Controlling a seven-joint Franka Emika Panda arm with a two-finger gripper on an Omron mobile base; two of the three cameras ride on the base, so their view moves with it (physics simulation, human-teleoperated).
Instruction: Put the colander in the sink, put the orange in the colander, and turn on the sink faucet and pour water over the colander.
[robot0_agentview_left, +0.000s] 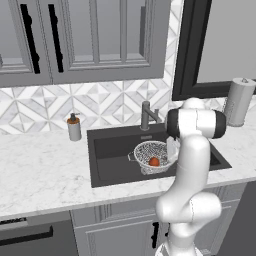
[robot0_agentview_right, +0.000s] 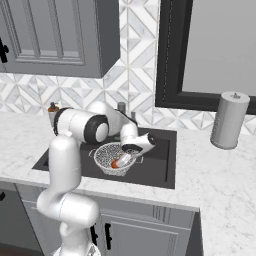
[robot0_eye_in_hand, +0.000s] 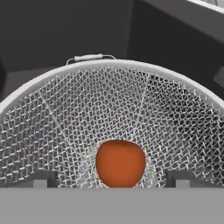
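Where the left base view looks down over the counter (robot0_agentview_left: 45, 165), the colander (robot0_agentview_left: 151, 156) is seen standing in the sink (robot0_agentview_left: 112, 155), right of the basin's middle, with the orange (robot0_agentview_left: 154, 162) lying in its bottom. The faucet (robot0_agentview_left: 146, 115) is set at the sink's 12 o'clock edge, and a soap dispenser (robot0_agentview_left: 74, 127) is placed on the counter at 10 o'clock from the colander. A paper towel roll (robot0_agentview_left: 238, 102) is stood at 2 o'clock. The gripper is partly seen here left of the arm, at the colander's right side.

In the right base view, the gripper (robot0_agentview_right: 124, 161) is lowered into the colander (robot0_agentview_right: 111, 158) from its 3 o'clock side, its tips just beside the orange (robot0_agentview_right: 115, 163). The sink (robot0_agentview_right: 155, 162) is framed by marble.

In the hand view, the orange (robot0_eye_in_hand: 120, 162) is seen resting at the colander's (robot0_eye_in_hand: 112, 109) 6 o'clock, between the two fingertips (robot0_eye_in_hand: 40, 180), which are spread wide apart and are not touching the fruit. One wire handle is shown at the rim's 11 o'clock.
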